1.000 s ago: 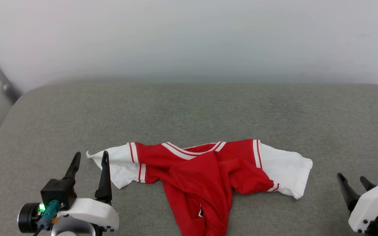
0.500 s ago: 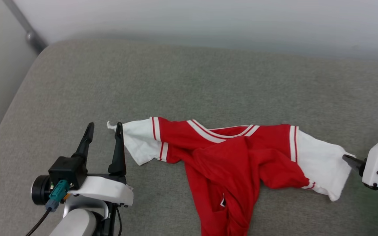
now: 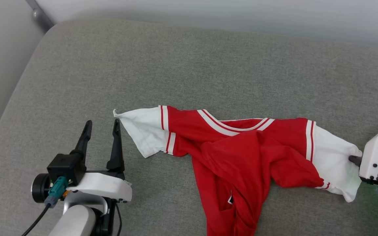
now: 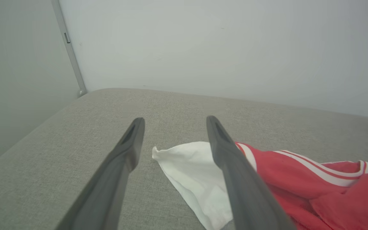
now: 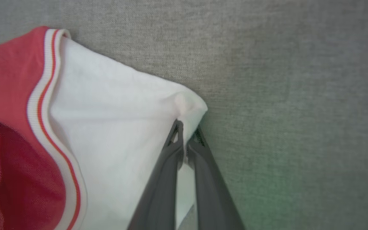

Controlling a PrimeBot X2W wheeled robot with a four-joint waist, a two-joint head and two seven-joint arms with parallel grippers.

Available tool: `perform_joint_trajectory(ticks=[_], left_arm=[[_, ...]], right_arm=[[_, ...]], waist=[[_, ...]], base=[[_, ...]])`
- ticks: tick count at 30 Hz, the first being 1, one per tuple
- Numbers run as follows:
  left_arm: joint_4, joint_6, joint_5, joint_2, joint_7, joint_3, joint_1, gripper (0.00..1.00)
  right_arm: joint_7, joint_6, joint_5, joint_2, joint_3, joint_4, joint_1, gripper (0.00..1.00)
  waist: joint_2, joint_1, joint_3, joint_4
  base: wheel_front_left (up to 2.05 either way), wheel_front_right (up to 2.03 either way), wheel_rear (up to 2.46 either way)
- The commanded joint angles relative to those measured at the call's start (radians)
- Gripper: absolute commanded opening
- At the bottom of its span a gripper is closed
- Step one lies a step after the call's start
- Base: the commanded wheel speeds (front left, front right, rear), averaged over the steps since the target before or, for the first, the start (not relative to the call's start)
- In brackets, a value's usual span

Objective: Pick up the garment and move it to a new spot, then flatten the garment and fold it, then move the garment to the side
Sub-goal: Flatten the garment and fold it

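Note:
The garment point(image 3: 235, 144), a red jersey with white sleeves and striped seams, lies crumpled on the grey cushion point(image 3: 189, 65), its body trailing toward the near edge. My right gripper point(image 3: 353, 160) is at the outer edge of the right white sleeve. In the right wrist view the garment point(image 5: 113, 127) has its sleeve corner pinched between the closed fingers of my right gripper point(image 5: 187, 126). My left gripper point(image 3: 102, 122) stands open just left of the left sleeve's tip. In the left wrist view the left gripper point(image 4: 175, 119) frames that white tip of the garment point(image 4: 190, 166) without touching it.
The cushion's rounded left edge point(image 3: 8, 108) drops off beside my left arm. A pale wall point(image 3: 208, 13) runs behind the cushion, with a metal post point(image 3: 39, 14) at the back left corner. Bare cushion stretches behind the garment.
The head view has shifted down and left. My right gripper has moved in to the right sleeve's edge and closed on it. The left gripper stays open by the left sleeve.

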Motion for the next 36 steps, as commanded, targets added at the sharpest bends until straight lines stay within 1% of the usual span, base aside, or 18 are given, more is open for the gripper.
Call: perform_joint_trajectory(ticks=[1, 5, 7, 9, 13, 15, 18, 22, 24, 26, 30, 33, 36], left_arm=[[0.008, -0.008, 0.009, 0.005, -0.002, 0.01, 0.006, 1.0], [0.034, -0.023, -0.006, 0.019, -0.001, 0.033, 0.016, 1.0], [0.044, -0.041, -0.026, 0.036, 0.021, 0.04, 0.009, 1.0], [0.051, -0.067, -0.05, 0.06, 0.053, 0.052, -0.02, 1.0], [0.081, -0.141, -0.099, 0.123, 0.13, 0.073, -0.086, 1.0], [0.115, -0.179, -0.12, 0.153, 0.186, 0.072, -0.133, 1.0], [0.183, -0.243, -0.151, 0.199, 0.293, 0.057, -0.213, 1.0], [0.293, -0.336, -0.202, 0.235, 0.472, 0.019, -0.325, 1.0], [0.333, -0.359, -0.22, 0.241, 0.561, -0.004, -0.378, 1.0], [0.371, -0.378, -0.241, 0.251, 0.642, -0.018, -0.431, 1.0], [0.447, -0.398, -0.277, 0.273, 0.787, -0.045, -0.51, 1.0], [0.498, -0.403, -0.281, 0.296, 0.866, -0.066, -0.553, 1.0], [0.553, -0.405, -0.288, 0.303, 0.921, -0.077, -0.576, 1.0]], right_arm=[[0.005, 0.0, 0.0, 0.031, 0.028, 0.027, 0.021, 0.0], [-0.036, 0.0, 0.0, -0.006, 0.064, -0.036, -0.004, 0.0], [-0.05, 0.0, 0.008, -0.025, 0.082, -0.071, -0.008, 0.0], [-0.06, 0.0, 0.01, -0.041, 0.1, -0.11, -0.001, 0.0], [-0.06, 0.0, 0.024, -0.059, 0.121, -0.191, 0.015, 0.0], [-0.055, 0.0, 0.026, -0.069, 0.126, -0.226, 0.024, 0.0], [-0.051, 0.0, 0.037, -0.063, 0.133, -0.261, 0.031, 0.0], [-0.049, 0.0, 0.044, -0.053, 0.151, -0.298, 0.025, 0.0], [-0.05, 0.0, 0.047, -0.048, 0.161, -0.309, 0.017, 0.0], [-0.052, 0.0, 0.05, -0.042, 0.172, -0.317, 0.007, 0.0], [-0.067, 0.0, 0.063, -0.034, 0.202, -0.327, -0.014, 0.0], [-0.078, 0.0, 0.073, -0.033, 0.214, -0.323, -0.027, 0.0], [-0.087, 0.0, 0.079, -0.032, 0.228, -0.316, -0.039, 0.0]], waist=[[0.0, -0.0001, -0.008, -0.01], [0.0, -0.0001, -0.036, -0.037], [0.0, -0.0001, -0.051, -0.052], [0.0, -0.0001, -0.066, -0.068], [0.0, -0.0001, -0.077, -0.112], [0.0, -0.0001, -0.074, -0.136], [0.0, -0.0001, -0.058, -0.176], [0.0, -0.0001, -0.018, -0.224], [0.0, -0.0001, 0.003, -0.247], [0.0, -0.0001, 0.031, -0.268], [0.0, -0.0001, 0.087, -0.311], [0.0, -0.0001, 0.118, -0.335], [0.0, -0.0001, 0.14, -0.357]], base=[[0.0, 0.0, 0.0], [0.0, 0.0, 0.0], [0.0, 0.0, 0.0], [0.0, 0.0, 0.0], [0.0, 0.0, 0.0], [0.0, 0.0, 0.0], [0.0, 0.0, 0.0], [0.0, 0.0, 0.0], [0.0, 0.0, 0.0], [0.0, 0.0, 0.0], [0.0, 0.0, 0.0], [0.0, 0.0, 0.0], [0.0, 0.0, 0.0]])
